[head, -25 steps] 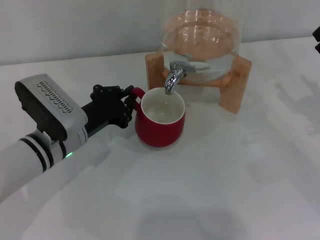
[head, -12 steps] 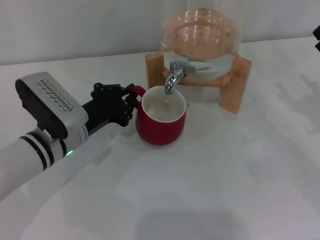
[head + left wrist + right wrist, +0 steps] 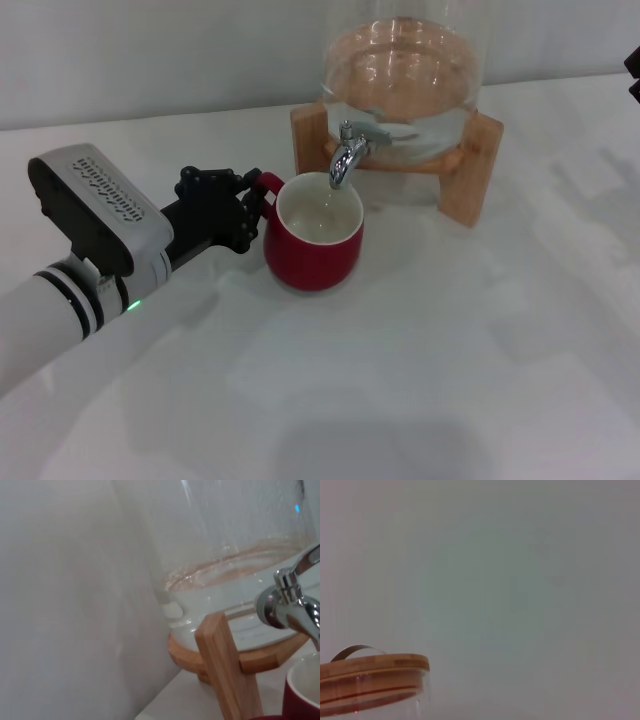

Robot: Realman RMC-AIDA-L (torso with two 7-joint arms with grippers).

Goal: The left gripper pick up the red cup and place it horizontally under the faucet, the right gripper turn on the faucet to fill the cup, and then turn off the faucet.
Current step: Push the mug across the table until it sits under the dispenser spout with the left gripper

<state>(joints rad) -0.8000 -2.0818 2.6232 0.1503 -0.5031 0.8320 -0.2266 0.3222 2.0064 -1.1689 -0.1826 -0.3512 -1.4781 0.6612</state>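
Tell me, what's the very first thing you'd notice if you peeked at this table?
The red cup jumps out first, sitting upright in the middle of the white table with its white inside right under the shiny faucet. Behind it stands a big glass jar of water in a wooden stand. On the cup's left, the left tool, a black claw, is shut on the cup's little handle.
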